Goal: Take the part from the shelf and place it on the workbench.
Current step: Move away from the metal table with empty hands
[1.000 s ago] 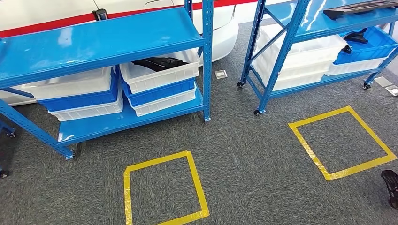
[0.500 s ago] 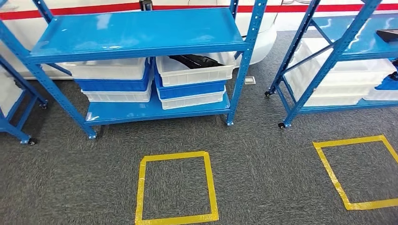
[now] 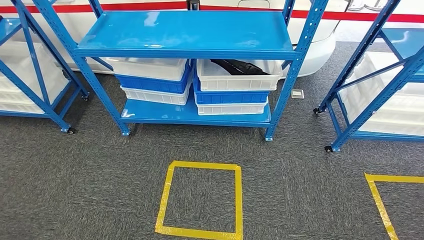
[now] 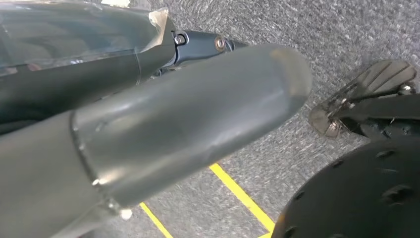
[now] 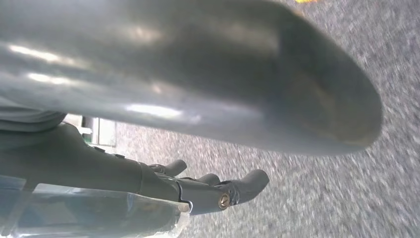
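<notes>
Two hands hang over the carpet, holding nothing.
The left hand [image 4: 163, 129] and right hand [image 5: 198, 148] have loosely parted fingers; the black part [image 3: 240, 66] lies in a white bin [image 3: 235, 80] at twelve o'clock.

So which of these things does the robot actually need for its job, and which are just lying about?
For the job:
- long black plastic part in the top white plastic bin
- blue metal shelf rack holding it

Just lying about:
- other stacked white and blue bins
- yellow tape square on the grey carpet
- neighbouring blue rack
</notes>
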Robot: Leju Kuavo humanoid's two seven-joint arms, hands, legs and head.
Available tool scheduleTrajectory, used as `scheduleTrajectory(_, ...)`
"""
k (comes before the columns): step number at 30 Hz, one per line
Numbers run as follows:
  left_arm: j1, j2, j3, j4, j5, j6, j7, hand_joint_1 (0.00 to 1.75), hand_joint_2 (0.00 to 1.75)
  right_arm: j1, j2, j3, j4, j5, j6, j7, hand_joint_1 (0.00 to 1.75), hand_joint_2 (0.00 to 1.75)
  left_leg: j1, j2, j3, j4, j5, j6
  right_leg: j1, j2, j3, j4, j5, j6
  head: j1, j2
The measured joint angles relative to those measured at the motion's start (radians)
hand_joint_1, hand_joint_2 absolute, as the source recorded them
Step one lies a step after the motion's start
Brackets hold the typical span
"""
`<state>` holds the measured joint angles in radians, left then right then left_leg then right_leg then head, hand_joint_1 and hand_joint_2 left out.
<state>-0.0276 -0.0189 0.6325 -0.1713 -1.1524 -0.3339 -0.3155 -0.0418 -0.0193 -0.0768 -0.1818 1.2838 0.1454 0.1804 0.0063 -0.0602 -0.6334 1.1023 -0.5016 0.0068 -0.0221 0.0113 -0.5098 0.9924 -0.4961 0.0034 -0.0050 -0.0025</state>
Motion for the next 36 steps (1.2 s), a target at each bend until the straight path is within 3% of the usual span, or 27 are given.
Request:
scheduleTrajectory(2,-0.002,-0.003,0.004,0.0,0.004,0.0,-0.006,0.0,0.0,0.005,-0.001,-0.002,0.0,-0.003,0.001,0.002,0.0,0.0,0.004,0.042,-0.06,0.13,-0.065,-0.01,0.003,-0.018,0.0,0.0,-0.002,-0.007,-0.005,0.0)
scheduleTrajectory(3,-0.002,-0.005,0.008,0.0,0.006,0.0,-0.009,0.0,0.0,0.006,-0.001,-0.003,0.0,-0.003,0.002,0.005,0.0,0.0,0.007,0.049,-0.081,0.176,-0.08,-0.014,0.005,-0.026,0.0,0.0,-0.003,-0.008,-0.004,0.0)
scheduleTrajectory(4,-0.002,-0.007,0.011,0.0,0.009,-0.001,-0.011,0.0,0.0,0.007,-0.001,-0.004,0.0,-0.003,0.003,0.008,0.0,0.0,0.01,0.053,-0.086,0.188,-0.075,-0.016,0.005,-0.031,0.0,0.0,-0.004,-0.009,-0.005,0.0)
scheduleTrajectory(5,-0.002,-0.007,0.014,0.0,0.011,-0.002,-0.012,0.0,0.0,0.007,-0.001,-0.004,0.0,-0.003,0.006,0.011,0.0,0.0,0.012,0.056,-0.07,0.159,-0.053,-0.017,0.005,-0.035,0.001,0.0,-0.005,-0.009,-0.005,0.0)
scheduleTrajectory(8,-0.004,-0.008,0.022,-0.002,0.018,-0.004,-0.018,0.0,0.0,0.004,0.001,-0.005,0.0,-0.003,0.01,0.018,0.0,0.0,0.011,0.07,0.036,-0.036,0.024,-0.007,0.008,-0.042,0.006,0.0,-0.012,0.0,-0.004,0.0)
scheduleTrajectory(10,-0.008,-0.006,0.025,-0.005,0.023,-0.008,-0.023,0.0,0.0,0.002,0.002,-0.006,0.0,-0.002,0.011,0.02,0.0,0.0,0.005,0.073,0.064,-0.091,0.027,0.008,0.011,-0.045,0.01,0.003,-0.014,0.013,-0.004,0.0)
scheduleTrajectory(13,-0.008,-0.002,0.033,-0.007,0.029,-0.015,-0.026,0.0,0.0,0.002,0.001,-0.006,0.0,0.0,0.013,0.023,0.0,0.0,0.003,0.062,0.074,-0.104,0.026,0.036,0.011,-0.042,0.017,0.027,-0.016,0.035,-0.005,0.0)
scheduleTrajectory(15,-0.009,0.0,0.039,-0.008,0.032,-0.017,-0.028,0.0,0.0,0.0,0.002,-0.006,0.0,0.002,0.015,0.023,0.0,0.0,0.005,0.057,0.089,-0.111,0.031,0.047,0.007,-0.031,-0.019,0.099,-0.056,0.032,-0.002,0.0)
scheduleTrajectory(17,-0.01,0.003,0.042,-0.008,0.033,-0.017,-0.029,0.0,0.0,0.0,0.001,-0.006,0.0,0.003,0.017,0.023,0.0,0.0,0.005,0.053,0.093,-0.111,0.031,0.048,0.004,-0.021,-0.094,0.236,-0.108,0.032,0.001,0.0)
scheduleTrajectory(19,-0.009,0.004,0.045,-0.008,0.033,-0.017,-0.029,0.0,0.0,0.002,-0.002,-0.006,0.0,0.004,0.019,0.023,0.0,0.0,0.006,0.045,0.098,-0.11,0.026,0.047,0.001,-0.017,-0.154,0.316,-0.129,0.042,0.002,0.0)
scheduleTrajectory(20,-0.008,0.004,0.046,-0.008,0.033,-0.017,-0.029,0.0,0.0,0.005,-0.003,-0.006,0.0,0.005,0.02,0.023,0.0,0.0,0.007,0.041,0.102,-0.11,0.022,0.044,-0.001,-0.016,-0.158,0.298,-0.114,0.052,0.003,0.0)
scheduleTrajectory(22,-0.008,0.004,0.048,-0.008,0.033,-0.017,-0.029,0.0,0.0,0.008,-0.004,-0.006,0.0,0.006,0.022,0.023,0.0,0.0,0.01,0.034,0.114,-0.11,0.012,0.035,-0.008,-0.016,-0.122,0.172,-0.044,0.074,0.004,0.0)
scheduleTrajectory(23,-0.008,0.005,0.048,-0.008,0.033,-0.017,-0.029,0.0,0.0,0.008,-0.004,-0.006,0.0,0.006,0.022,0.022,0.0,0.0,0.01,0.031,0.122,-0.106,0.004,0.029,-0.009,-0.017,-0.102,0.102,-0.011,0.078,0.006,0.0)
scheduleTrajectory(25,-0.008,0.008,0.049,-0.009,0.033,-0.016,-0.03,0.0,0.0,0.006,-0.004,-0.006,0.001,0.006,0.023,0.022,0.0,0.0,0.006,0.029,0.126,-0.103,-0.012,0.014,-0.007,-0.02,-0.079,0.029,0.017,0.062,0.009,0.0)
scheduleTrajectory(27,-0.008,0.01,0.049,-0.01,0.033,-0.016,-0.03,0.0,0.0,0.004,-0.004,-0.007,0.001,0.006,0.025,0.022,0.0,0.0,0.006,0.031,0.133,-0.095,-0.021,0.002,-0.006,-0.021,-0.07,0.024,0.016,0.032,0.006,0.0)
scheduleTrajectory(29,-0.008,0.012,0.05,-0.012,0.031,-0.015,-0.031,0.0,0.0,0.004,-0.004,-0.007,0.001,0.006,0.025,0.022,0.0,0.0,0.011,0.04,0.132,-0.061,-0.033,-0.006,-0.008,-0.019,-0.053,0.024,0.015,0.013,0.003,0.0)
scheduleTrajectory(31,-0.009,0.013,0.05,-0.013,0.029,-0.012,-0.032,0.0,0.0,0.003,-0.003,-0.008,0.001,0.006,0.025,0.022,0.0,0.0,0.014,0.05,0.081,0.036,-0.076,-0.013,-0.005,-0.02,-0.037,0.023,0.008,0.0,0.001,0.0)
scheduleTrajectory(33,-0.008,0.013,0.05,-0.013,0.027,-0.01,-0.033,0.0,0.0,0.003,-0.004,-0.009,0.001,0.005,0.025,0.022,0.0,0.0,0.014,0.053,-0.004,0.159,-0.128,-0.018,0.0,-0.019,-0.027,0.024,-0.003,-0.008,-0.001,0.0)
scheduleTrajectory(34,-0.007,0.013,0.05,-0.013,0.026,-0.01,-0.032,0.0,0.0,0.003,-0.004,-0.01,0.001,0.005,0.025,0.022,0.0,0.0,0.014,0.053,-0.036,0.191,-0.14,-0.017,0.002,-0.019,-0.02,0.024,-0.01,-0.01,-0.001,0.0)
scheduleTrajectory(35,-0.006,0.013,0.05,-0.013,0.025,-0.009,-0.033,0.0,0.0,0.004,-0.004,-0.011,0.001,0.005,0.025,0.022,0.0,0.0,0.014,0.053,-0.051,0.188,-0.132,-0.014,0.004,-0.019,-0.011,0.024,-0.018,-0.011,-0.001,0.0)
scheduleTrajectory(36,-0.006,0.013,0.05,-0.013,0.025,-0.008,-0.033,0.0,0.0,0.005,-0.003,-0.012,0.002,0.005,0.025,0.022,0.0,0.0,0.013,0.053,-0.05,0.151,-0.104,-0.009,0.005,-0.018,0.001,0.024,-0.027,-0.01,-0.001,0.0)
